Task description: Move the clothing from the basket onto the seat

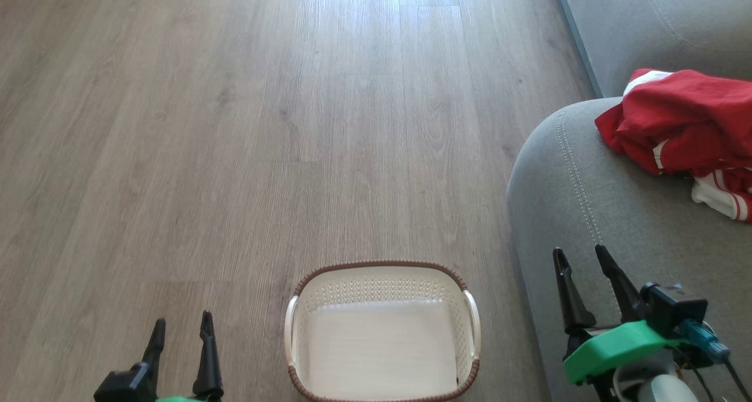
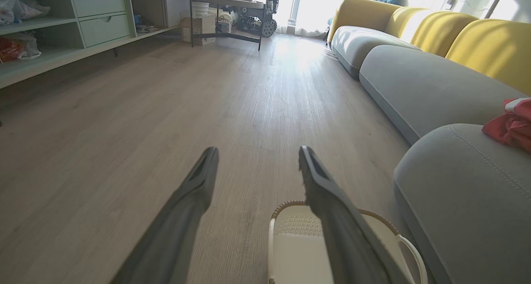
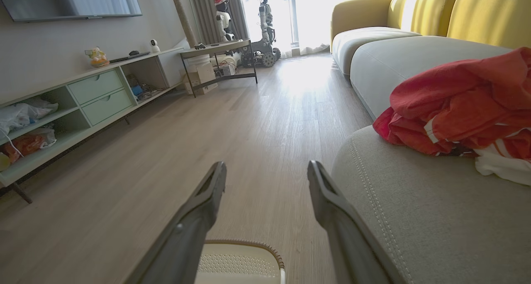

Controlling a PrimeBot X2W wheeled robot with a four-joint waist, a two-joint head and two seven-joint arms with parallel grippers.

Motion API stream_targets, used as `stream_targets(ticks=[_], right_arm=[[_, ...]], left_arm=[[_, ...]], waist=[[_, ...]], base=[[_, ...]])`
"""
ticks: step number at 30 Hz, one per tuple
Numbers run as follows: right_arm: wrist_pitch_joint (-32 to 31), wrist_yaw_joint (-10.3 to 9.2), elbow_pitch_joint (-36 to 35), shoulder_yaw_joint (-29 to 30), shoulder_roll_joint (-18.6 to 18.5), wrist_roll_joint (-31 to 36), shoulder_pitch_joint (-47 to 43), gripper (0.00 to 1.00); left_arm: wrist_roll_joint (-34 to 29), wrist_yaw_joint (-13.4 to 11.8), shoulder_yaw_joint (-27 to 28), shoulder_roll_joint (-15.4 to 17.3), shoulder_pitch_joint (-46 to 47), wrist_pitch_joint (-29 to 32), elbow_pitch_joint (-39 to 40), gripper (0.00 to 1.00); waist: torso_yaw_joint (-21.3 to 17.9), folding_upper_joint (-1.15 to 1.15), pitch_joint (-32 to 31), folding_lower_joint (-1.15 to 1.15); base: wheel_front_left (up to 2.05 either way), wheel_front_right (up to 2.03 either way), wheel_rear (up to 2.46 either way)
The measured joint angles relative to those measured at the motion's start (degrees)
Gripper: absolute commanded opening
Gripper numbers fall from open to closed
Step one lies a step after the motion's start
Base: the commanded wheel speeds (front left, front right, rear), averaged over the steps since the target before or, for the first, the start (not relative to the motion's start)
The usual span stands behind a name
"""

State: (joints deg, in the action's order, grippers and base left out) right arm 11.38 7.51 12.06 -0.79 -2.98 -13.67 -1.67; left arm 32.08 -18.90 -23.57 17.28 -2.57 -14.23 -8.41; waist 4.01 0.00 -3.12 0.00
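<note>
Clothing (image 1: 681, 120): lies crumpled, red and white, on the grey seat (image 1: 587, 214), near its rounded stitched edge.
Basket (image 1: 382, 263): stands empty on the wood floor (image 1: 235, 155), just beside the seat.
Left end effector (image 1: 183, 318): hangs released over the floor, left of the basket.
Right end effector (image 1: 578, 249): hangs released over the seat edge, apart from the clothing.

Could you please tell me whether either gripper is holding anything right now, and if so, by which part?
Nothing is held: the left gripper and right gripper are both open and empty.
</note>
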Motion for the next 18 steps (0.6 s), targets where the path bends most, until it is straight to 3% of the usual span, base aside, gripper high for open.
stream_targets(ticks=[18], right_arm=[[1.3,0.00,3.1,-0.9,0.0,0.4,0.0,1.00]], left_arm=[[0.1,0.8,-0.4,-0.3,0.2,0.1,-1.9,1.00]], waist=[[-0.6,0.00,0.1,0.00]], base=[[0.00,0.00,0.00]])
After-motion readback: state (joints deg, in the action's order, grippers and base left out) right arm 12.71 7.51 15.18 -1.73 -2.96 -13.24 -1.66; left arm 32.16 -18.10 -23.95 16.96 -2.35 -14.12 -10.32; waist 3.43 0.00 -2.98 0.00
